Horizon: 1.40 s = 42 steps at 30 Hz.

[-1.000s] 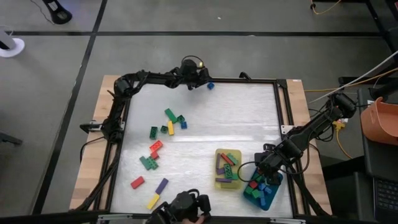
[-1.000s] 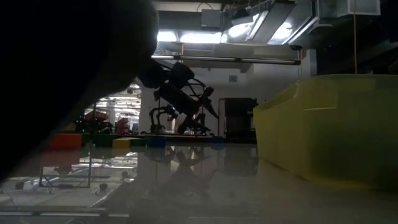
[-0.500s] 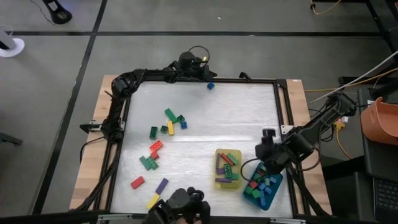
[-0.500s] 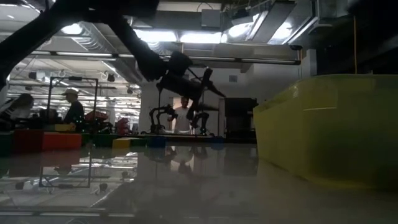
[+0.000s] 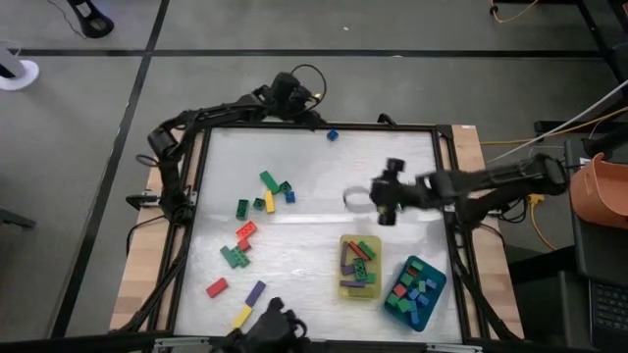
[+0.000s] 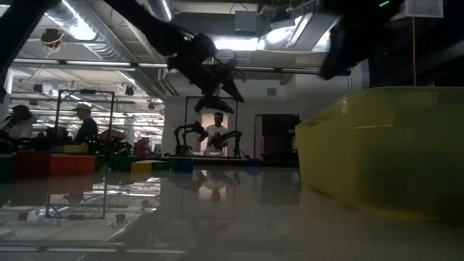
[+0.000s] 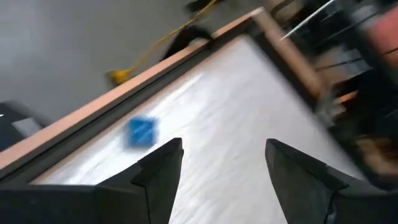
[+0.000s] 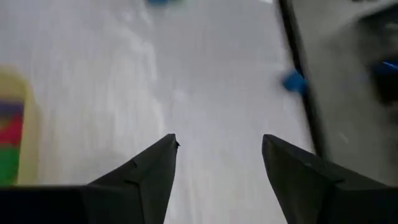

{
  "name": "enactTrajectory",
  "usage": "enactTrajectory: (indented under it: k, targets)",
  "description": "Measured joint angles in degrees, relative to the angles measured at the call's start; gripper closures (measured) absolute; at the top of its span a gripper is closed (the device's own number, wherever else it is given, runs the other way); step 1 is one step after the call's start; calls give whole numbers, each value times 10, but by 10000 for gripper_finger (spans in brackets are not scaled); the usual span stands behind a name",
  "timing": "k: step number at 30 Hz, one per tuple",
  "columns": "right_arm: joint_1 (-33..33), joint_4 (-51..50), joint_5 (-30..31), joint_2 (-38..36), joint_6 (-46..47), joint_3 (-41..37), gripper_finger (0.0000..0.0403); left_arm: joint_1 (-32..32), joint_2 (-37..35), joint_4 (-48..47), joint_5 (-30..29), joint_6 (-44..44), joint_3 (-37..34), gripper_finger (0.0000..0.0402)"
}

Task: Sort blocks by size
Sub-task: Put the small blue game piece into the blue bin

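Observation:
Several loose blocks [image 5: 257, 211], red, green, blue, yellow and purple, lie flat on the table's left half. One small blue cube [image 5: 333, 135] lies alone near the far edge; it also shows in the left wrist view [image 7: 142, 132] and the right wrist view [image 8: 293, 81]. My left gripper [image 5: 312, 113] is open and empty, just left of that cube at the far edge. My right gripper [image 5: 368, 196] is open and empty above the table's middle right, beyond the yellow tray [image 5: 345, 284] with longer blocks. The teal tray [image 5: 437, 289] holds small blocks.
A dark frame [image 5: 444, 176] runs around the white table top. The yellow tray fills the right of the low view [image 6: 384, 145]. People stand in the room beyond the table [image 6: 215, 132]. Bare table top lies between the loose blocks and my right gripper.
My right gripper has risen from over the teal tray and swung toward the table's far left, and now hangs over the middle right. My left gripper has drawn back toward the far edge and a little left, away from the blue cube, which has stayed put.

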Motion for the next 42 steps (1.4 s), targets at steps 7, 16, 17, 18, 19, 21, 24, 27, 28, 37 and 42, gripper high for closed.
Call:
enactTrajectory:
  k: [7, 16, 17, 18, 19, 21, 24, 27, 28, 37, 42]
  targets:
    - [-201, 243, -121, 33, -139, -29, 164, -34, -57, -182, -147, 81, 0, 183]
    - [-346, 455, -180, 175, -103, -29, 165, -103, -89, -295, -245, 94, 0, 183]
    - [-353, 478, -182, 193, -102, -29, 168, -111, -89, -298, -245, 93, 0, 183]
    - [-361, 491, -185, 209, -102, -29, 172, -121, -90, -304, -245, 93, 0, 183]
    - [-368, 507, -188, 225, -102, -29, 178, -131, -90, -308, -245, 93, 0, 183]
    - [-381, 539, -203, 252, -102, -29, 192, -152, -91, -305, -245, 92, 0, 183]
    - [-395, 576, -206, 285, -95, -29, 217, -185, -91, -300, -245, 92, 0, 183]
    - [-405, 596, -206, 305, -76, -28, 244, -215, -91, -294, -245, 89, 0, 183]
    - [-407, 596, -206, 311, -76, -26, 252, -224, -91, -295, -245, 85, 0, 183]
    - [-408, 590, -218, 381, -70, 32, 325, -285, -91, -295, -273, 63, 0, 183]
    - [-413, 572, -198, 410, -78, 53, 374, -305, -91, -299, -273, 59, 0, 183]
